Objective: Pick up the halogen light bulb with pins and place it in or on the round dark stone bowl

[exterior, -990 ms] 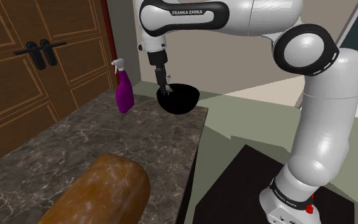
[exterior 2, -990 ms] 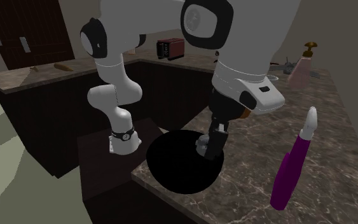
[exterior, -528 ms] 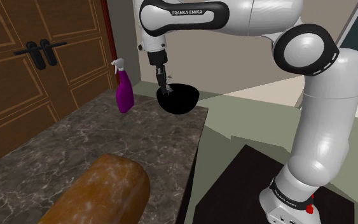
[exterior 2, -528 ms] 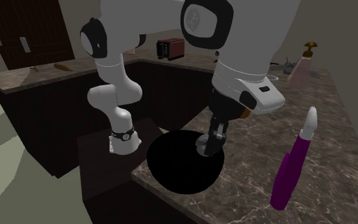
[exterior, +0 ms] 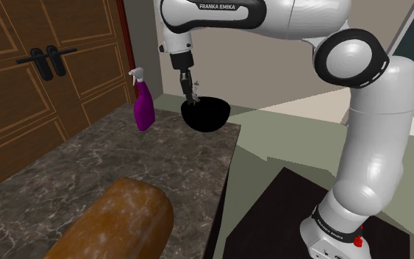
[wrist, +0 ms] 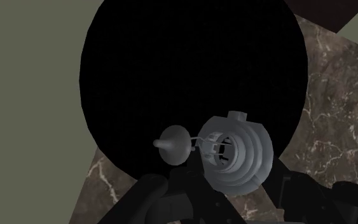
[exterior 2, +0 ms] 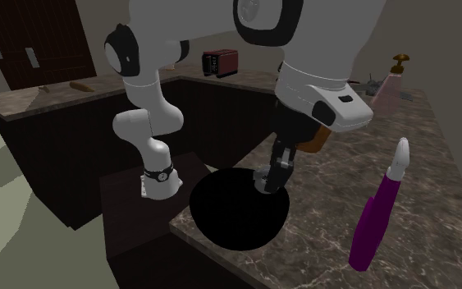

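Entry: placing step, load over target.

My end effector (exterior 2: pixel 268 179) is clenched on the small grey halogen light bulb with a ribbed reflector body (wrist: pixel 236 154). In the wrist view the fingers come up on either side of it and clasp it. A small knob-like end of the bulb points sideways, toward the middle of the round black bowl (wrist: pixel 171 63).

Position: the end effector (exterior: pixel 191 91) hangs above the bowl (exterior: pixel 207 116), which sits at the corner of the dark marbled stone desk (exterior: pixel 124 158). In the second exterior view the bulb (exterior 2: pixel 263 182) is above the bowl's opening, just inside the rim. It is not touching the bowl. Along the end effector (wrist: pixel 217 184), the bulb reads against the bowl's interior near its edge, with the desk (wrist: pixel 336 95) just beyond.

Judgement: pick-up is done and transport is nearly done. The release is not yet made.

Next move calls for:
- A small shift toward the bowl's centre, since the load sits close to the rim.
- A short descent into the bowl, so the bulb does not drop far onto a hard surface.
- Only then, opening the fingers and lifting straight out.

Surroundings: the purple spray bottle with a white head (exterior: pixel 143 105) stands near the bowl on the shoulder view's left, apart from my path. The brown loaf (exterior: pixel 117 221) is well apart from the bowl.
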